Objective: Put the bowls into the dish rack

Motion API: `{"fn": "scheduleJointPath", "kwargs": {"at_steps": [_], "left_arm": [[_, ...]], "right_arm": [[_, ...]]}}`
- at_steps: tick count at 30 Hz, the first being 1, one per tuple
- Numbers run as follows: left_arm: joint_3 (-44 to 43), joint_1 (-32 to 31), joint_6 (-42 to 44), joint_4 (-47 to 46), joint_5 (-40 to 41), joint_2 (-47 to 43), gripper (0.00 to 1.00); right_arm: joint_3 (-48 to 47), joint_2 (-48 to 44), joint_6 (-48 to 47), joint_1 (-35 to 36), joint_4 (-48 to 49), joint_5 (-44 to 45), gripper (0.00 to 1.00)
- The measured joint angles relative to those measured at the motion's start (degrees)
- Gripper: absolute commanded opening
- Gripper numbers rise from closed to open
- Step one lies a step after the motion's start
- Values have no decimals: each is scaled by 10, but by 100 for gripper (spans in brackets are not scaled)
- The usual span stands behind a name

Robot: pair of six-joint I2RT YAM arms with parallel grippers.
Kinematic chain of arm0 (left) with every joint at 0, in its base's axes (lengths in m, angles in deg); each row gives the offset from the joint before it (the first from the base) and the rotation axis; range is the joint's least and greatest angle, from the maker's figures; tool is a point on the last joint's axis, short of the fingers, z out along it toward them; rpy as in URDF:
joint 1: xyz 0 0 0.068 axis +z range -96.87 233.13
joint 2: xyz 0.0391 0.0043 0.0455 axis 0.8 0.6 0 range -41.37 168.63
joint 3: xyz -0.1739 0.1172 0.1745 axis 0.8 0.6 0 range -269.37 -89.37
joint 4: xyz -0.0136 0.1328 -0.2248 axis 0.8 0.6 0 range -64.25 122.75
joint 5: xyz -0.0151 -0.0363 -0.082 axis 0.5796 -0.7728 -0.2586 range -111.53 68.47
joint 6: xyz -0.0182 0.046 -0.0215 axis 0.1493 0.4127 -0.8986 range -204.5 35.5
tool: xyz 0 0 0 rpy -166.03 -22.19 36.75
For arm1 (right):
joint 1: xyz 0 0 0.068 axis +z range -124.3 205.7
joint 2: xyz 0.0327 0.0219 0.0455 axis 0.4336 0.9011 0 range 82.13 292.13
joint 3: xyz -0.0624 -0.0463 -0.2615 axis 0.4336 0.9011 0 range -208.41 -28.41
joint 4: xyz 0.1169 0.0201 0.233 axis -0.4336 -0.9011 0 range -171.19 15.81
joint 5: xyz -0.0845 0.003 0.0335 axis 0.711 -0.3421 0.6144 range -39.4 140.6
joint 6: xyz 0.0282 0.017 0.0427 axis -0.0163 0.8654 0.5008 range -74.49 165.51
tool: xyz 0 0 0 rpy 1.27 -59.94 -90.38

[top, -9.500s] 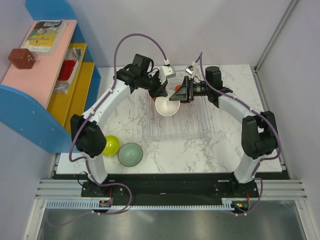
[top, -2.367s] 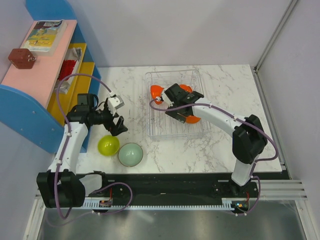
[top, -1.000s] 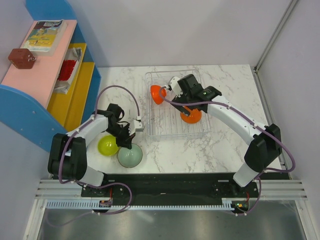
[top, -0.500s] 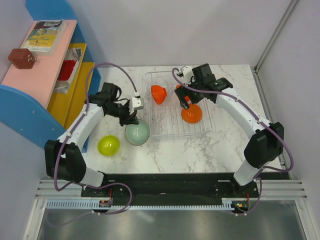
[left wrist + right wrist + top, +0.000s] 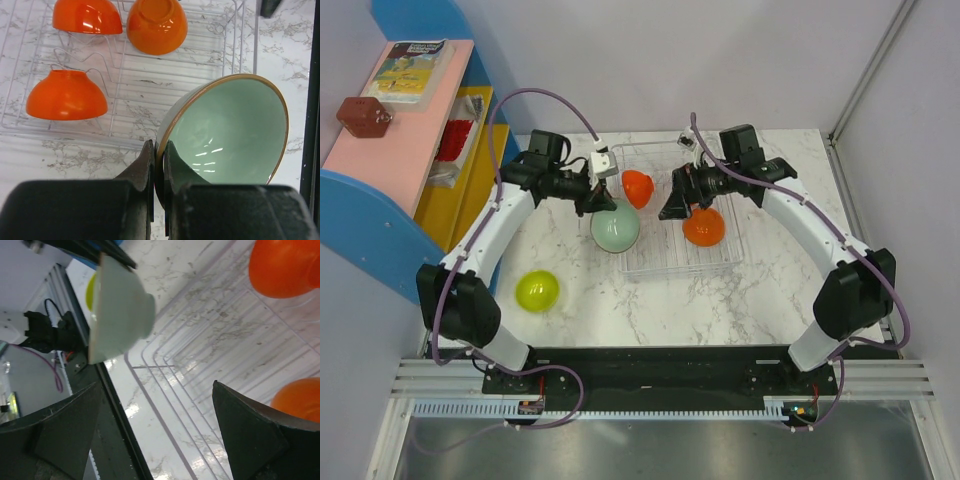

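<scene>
- The left end effector (image 5: 159, 150) is pinched nearly shut on the rim of the pale grey-green bowl (image 5: 230, 130). One finger is inside the bowl and one outside.
- That bowl hangs tilted on its side, just ahead of those fingers. It is raised over the near left corner of the dish rack (image 5: 665, 258).
- The right end effector (image 5: 155, 390) is spread wide and holds nothing. It hovers over the dish rack, whose floor lies directly beneath it.
- Handling, as a judgement: the bowl looks stiff, glossy and light enough to hang from a rim pinch. Its slick glaze could let it slip or swing, and a knock on the rack's ribs might chip it. The rim is the sensible place to hold it.
- Count of bowls: five.
- Three red-orange bowls lie in the rack, beyond the left end effector: one (image 5: 86, 15), a second (image 5: 156, 25) and a third (image 5: 66, 95).
- One grey-green bowl is in the left end effector's grip.
- One lime-yellow bowl (image 5: 537, 290) sits on the tabletop (image 5: 760, 290), well behind the left end effector, toward the arm bases.
- Count of racks: one.
</scene>
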Motion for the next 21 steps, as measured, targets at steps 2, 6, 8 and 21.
{"fn": "scheduleJointPath", "kwargs": {"at_steps": [2, 6, 8, 21], "left_arm": [[0, -12, -19, -21, 13, 23, 2], [0, -27, -52, -59, 35, 63, 2], [-5, -33, -67, -72, 43, 77, 2], [-40, -84, -105, -110, 46, 87, 2]], "right_arm": [[17, -8, 25, -6, 26, -43, 98], [52, -12, 85, -14, 89, -115, 98], [75, -12, 118, -17, 124, -139, 98], [113, 23, 201, -21, 216, -188, 98]]}}
